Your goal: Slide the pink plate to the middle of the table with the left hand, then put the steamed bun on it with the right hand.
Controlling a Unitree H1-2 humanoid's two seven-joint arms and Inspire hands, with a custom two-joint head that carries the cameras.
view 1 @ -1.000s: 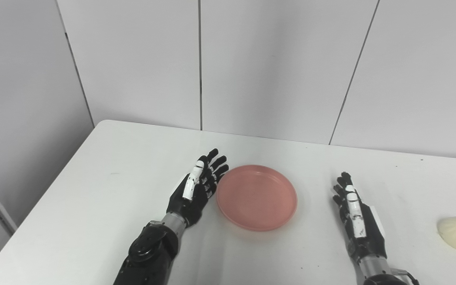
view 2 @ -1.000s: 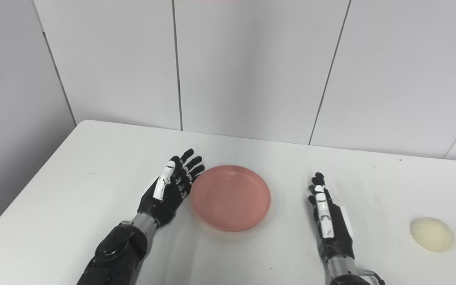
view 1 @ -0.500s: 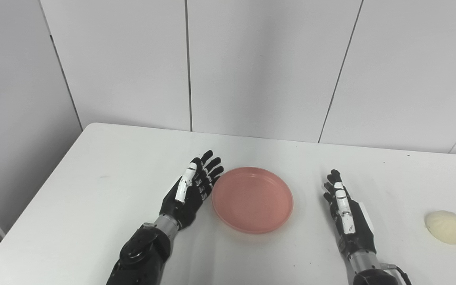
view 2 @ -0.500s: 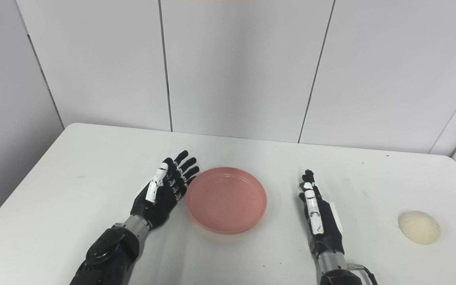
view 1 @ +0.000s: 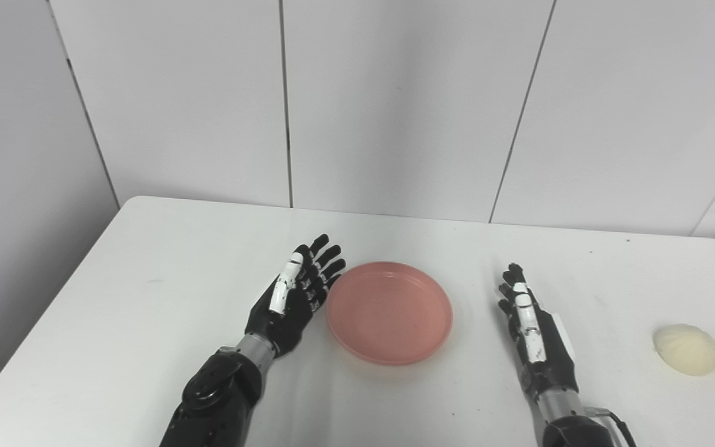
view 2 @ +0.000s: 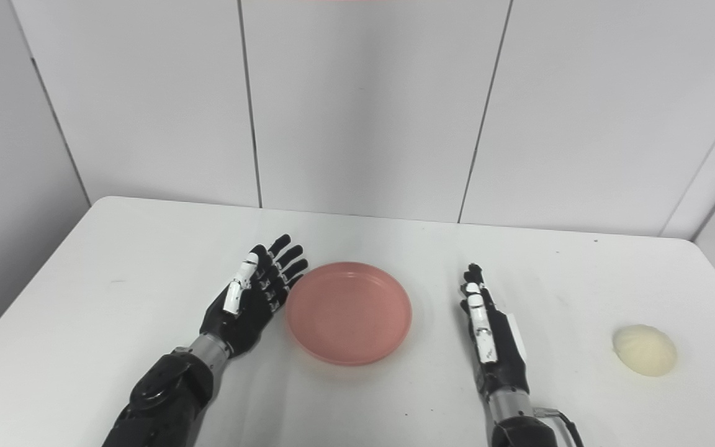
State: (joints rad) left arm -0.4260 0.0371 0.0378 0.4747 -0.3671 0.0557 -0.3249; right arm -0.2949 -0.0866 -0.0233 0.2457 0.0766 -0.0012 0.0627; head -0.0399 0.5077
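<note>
Fingers [view 1: 326,264] spread, left hand [view 1: 295,295] beside pink plate [view 1: 390,311].

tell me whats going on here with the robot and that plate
The left hand rests open, edge-on against the left rim of the pink plate, which sits near the table's middle. The right hand waits open, holding nothing. The steamed bun lies apart at the far right, not yet on the plate.

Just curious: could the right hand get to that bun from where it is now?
Probably yes. The right hand is open, and only bare table lies between it and the bun farther right.
</note>
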